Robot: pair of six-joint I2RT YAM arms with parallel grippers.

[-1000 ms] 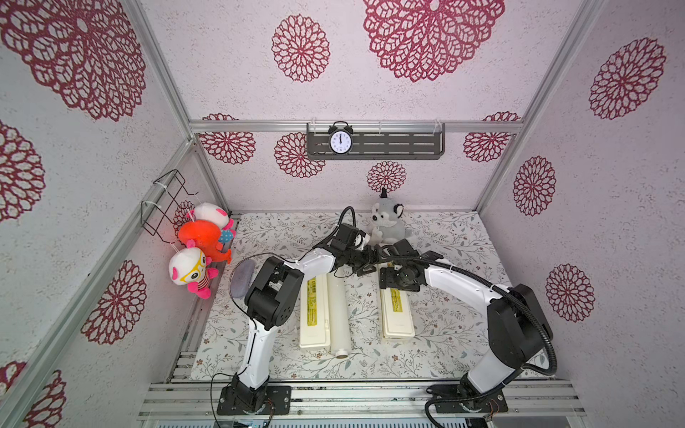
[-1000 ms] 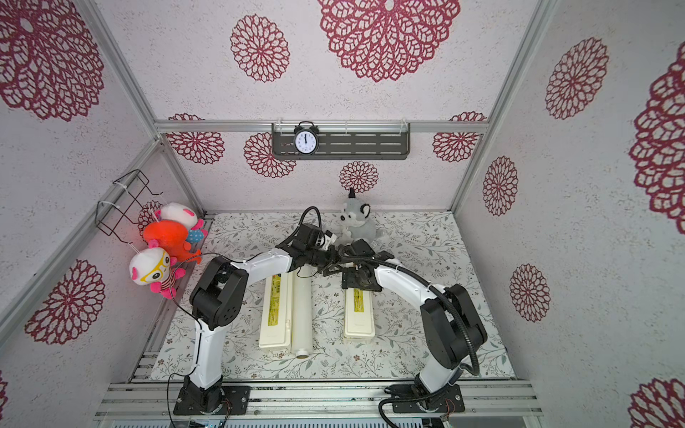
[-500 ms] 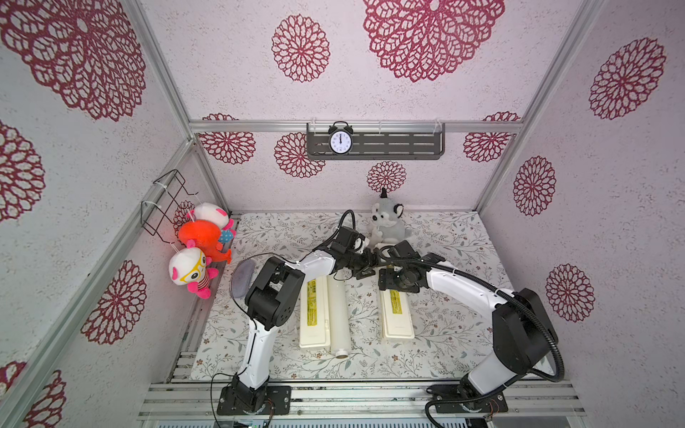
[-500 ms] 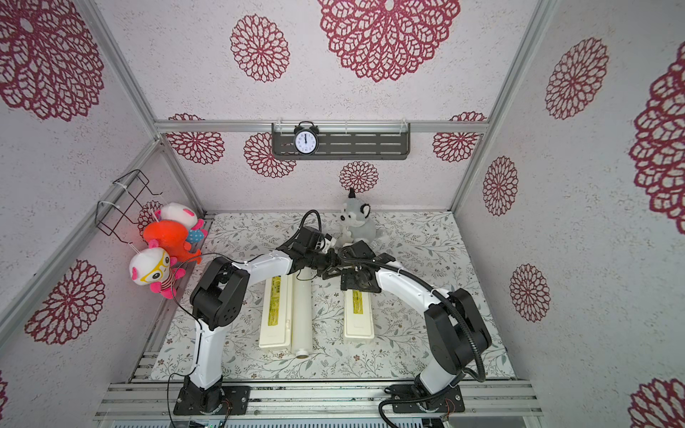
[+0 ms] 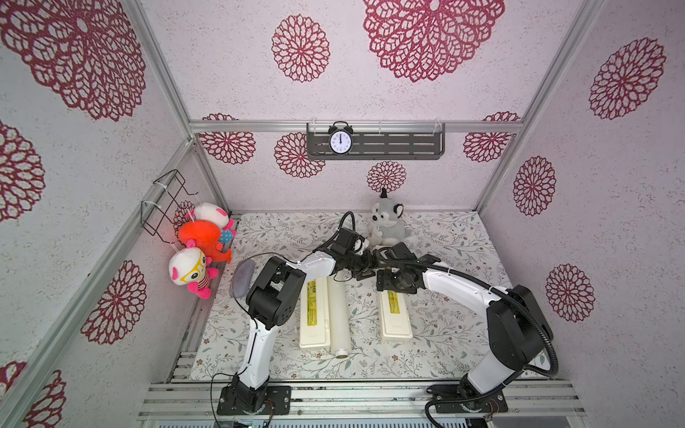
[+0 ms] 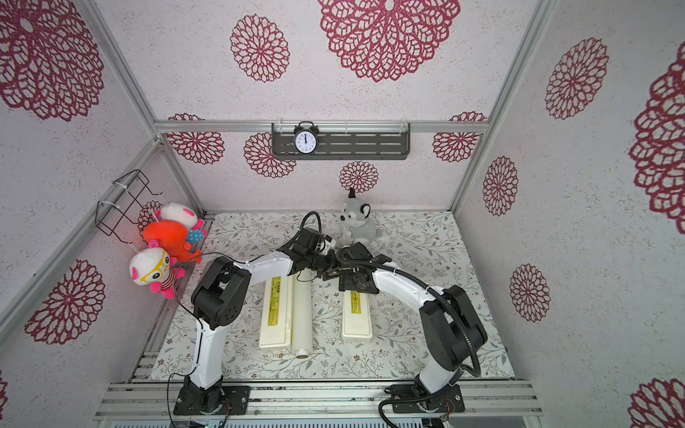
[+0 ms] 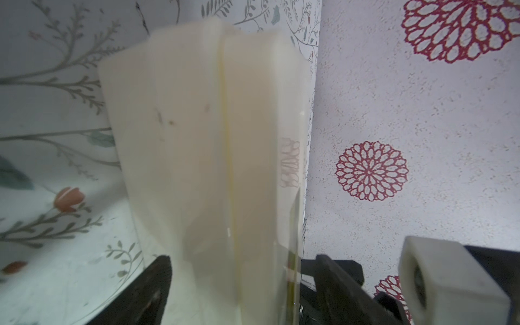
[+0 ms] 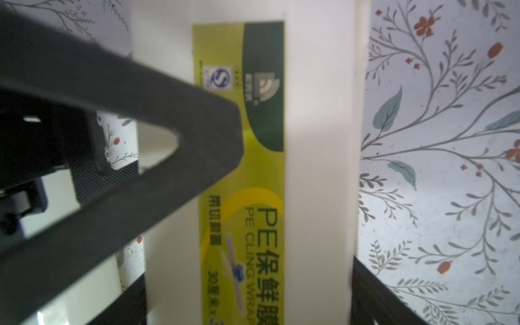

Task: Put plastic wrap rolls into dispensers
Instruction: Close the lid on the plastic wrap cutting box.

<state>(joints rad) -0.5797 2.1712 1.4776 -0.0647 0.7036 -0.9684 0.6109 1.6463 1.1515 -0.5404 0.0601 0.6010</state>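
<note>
Floral tabletop (image 5: pixel 456 237) is shown in both top views: a plastic wrap roll (image 5: pixel 339 318) lies just beside the left dispenser (image 5: pixel 314 318); left hand (image 5: pixel 367 267) and right hand (image 5: pixel 388 286) meet at the right dispenser (image 5: pixel 394 318). Left wrist: the left hand (image 7: pixel 242 264) is spread about that dispenser (image 7: pixel 197 126); grip cannot be told. Right wrist: its long sides are clasped by the right hand (image 8: pixel 247 281); "PE CLING WRAP" and "PE保鲜膜" are read on the label (image 8: pixel 259 180). The left hand has edged nearer since a second ago.
</note>
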